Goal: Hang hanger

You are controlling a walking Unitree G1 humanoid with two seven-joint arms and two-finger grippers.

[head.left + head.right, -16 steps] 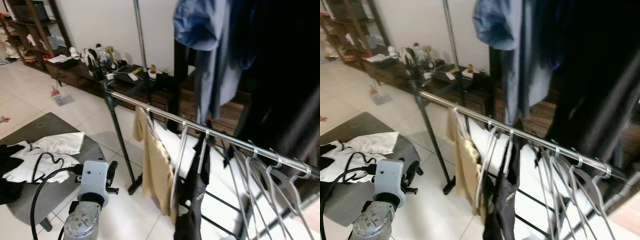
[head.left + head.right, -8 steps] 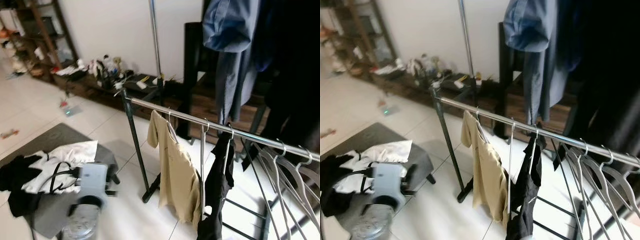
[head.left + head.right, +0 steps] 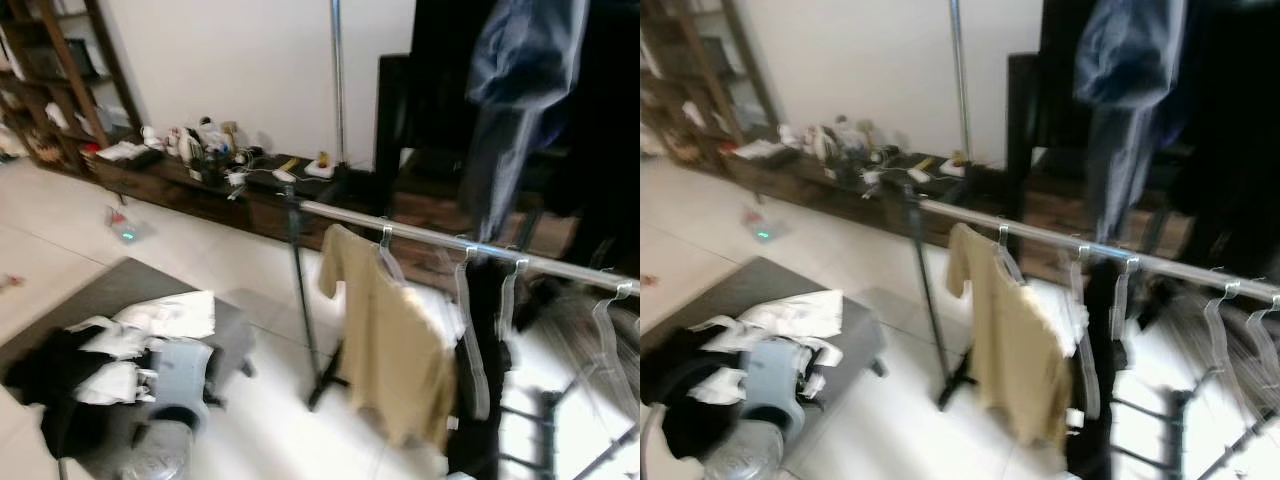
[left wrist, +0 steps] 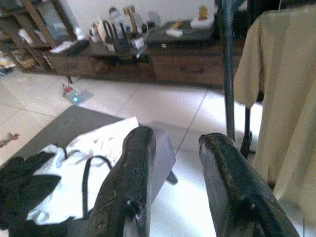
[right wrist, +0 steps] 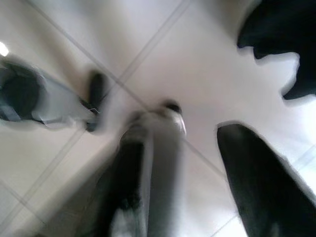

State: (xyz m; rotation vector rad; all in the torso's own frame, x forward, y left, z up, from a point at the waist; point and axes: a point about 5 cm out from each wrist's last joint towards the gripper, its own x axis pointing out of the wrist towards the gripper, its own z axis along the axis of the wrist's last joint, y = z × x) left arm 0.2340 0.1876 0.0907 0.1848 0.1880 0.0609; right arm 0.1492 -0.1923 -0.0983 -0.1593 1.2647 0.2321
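A silver clothes rail runs across the right half of the head views. A beige shirt hangs on it from a hanger, with a black garment beside it. Several empty pale hangers hang further right, blurred. My left arm's grey wrist is at the lower left, away from the rail. My left gripper is open with nothing between its fingers, facing the bench and the shirt. My right gripper points at the floor tiles, fingers apart, with a blurred grey shape beside one finger.
A grey bench at the lower left carries white and black clothes. A low wooden cabinet with clutter lines the back wall, with shelves at the far left. Dark and blue garments hang high on the right.
The camera has swung, so the rack sits further right, and the picture is blurred. The left arm stays at the lower left.
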